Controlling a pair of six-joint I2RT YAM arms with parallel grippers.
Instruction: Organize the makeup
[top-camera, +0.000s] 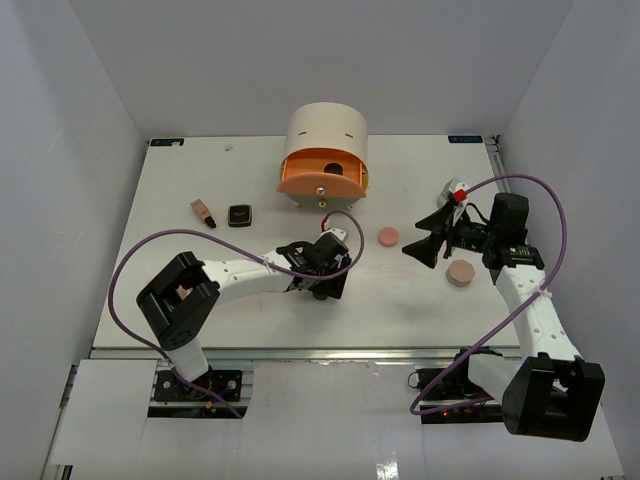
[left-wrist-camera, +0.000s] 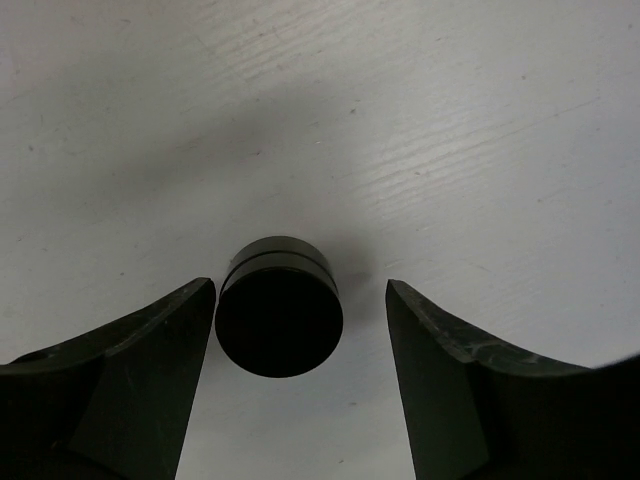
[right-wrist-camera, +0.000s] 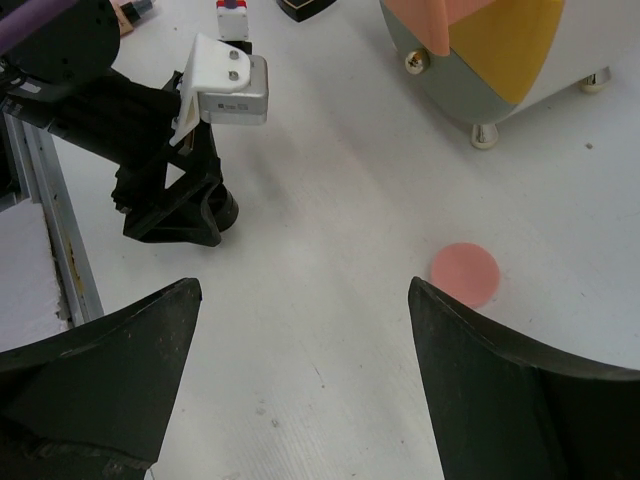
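A black pot (left-wrist-camera: 278, 318) stands on the table between the fingers of my left gripper (left-wrist-camera: 300, 300). The gripper is open; the pot lies close to the left finger, with a gap to the right one. In the top view the left gripper (top-camera: 323, 285) covers the pot. My right gripper (top-camera: 418, 238) is open and empty, above the table between a pink round compact (top-camera: 388, 237) and a peach compact (top-camera: 461, 273). The pink compact also shows in the right wrist view (right-wrist-camera: 465, 274). A tan dark-capped bottle (top-camera: 204, 212) and a black square compact (top-camera: 240, 215) lie at the left.
The cream cylindrical drawer unit (top-camera: 325, 150) with an orange open drawer stands at the back centre. The right wrist view shows its front (right-wrist-camera: 490, 60) and my left gripper (right-wrist-camera: 175, 200). White walls enclose the table on three sides.
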